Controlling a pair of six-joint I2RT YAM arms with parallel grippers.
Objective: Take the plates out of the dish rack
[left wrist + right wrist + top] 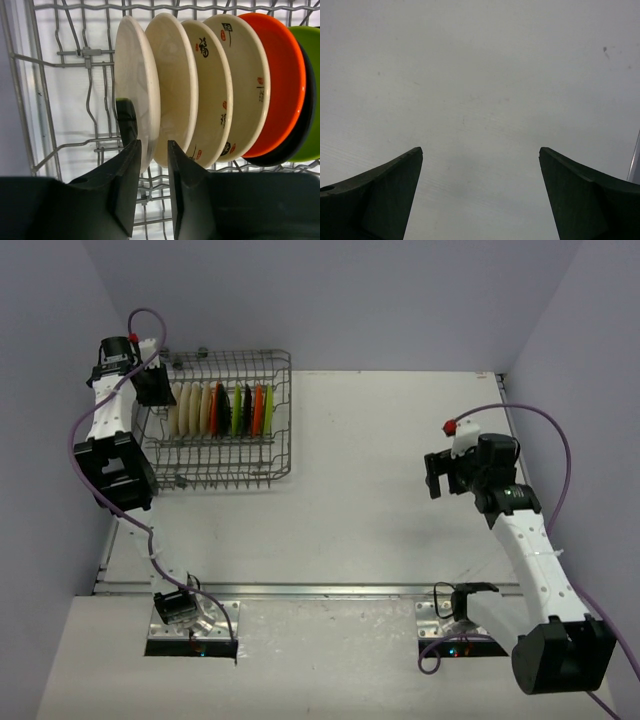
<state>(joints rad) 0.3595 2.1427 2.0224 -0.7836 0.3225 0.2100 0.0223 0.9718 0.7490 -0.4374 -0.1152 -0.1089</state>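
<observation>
The grey wire dish rack [283, 430] stands at the back left of the table. A row of plates stands upright in it: several cream plates [190, 408], then orange, black [223, 410] and lime green [237, 410] ones. My left gripper [157, 390] is at the rack's left end. In the left wrist view its fingers [152, 147] stand narrowly apart, and the lower rim of the first cream plate [137, 85] sits just past the gap. An orange plate [280, 80] and a lime green plate [309, 75] stand further along. My right gripper [432, 476] is wide open and empty [480, 150] over bare table.
The rack's wire wall [45, 100] runs close to the left of my left fingers. Grey walls enclose the table at the back and sides. A metal strip [330, 589] crosses the near edge in front of the arm bases.
</observation>
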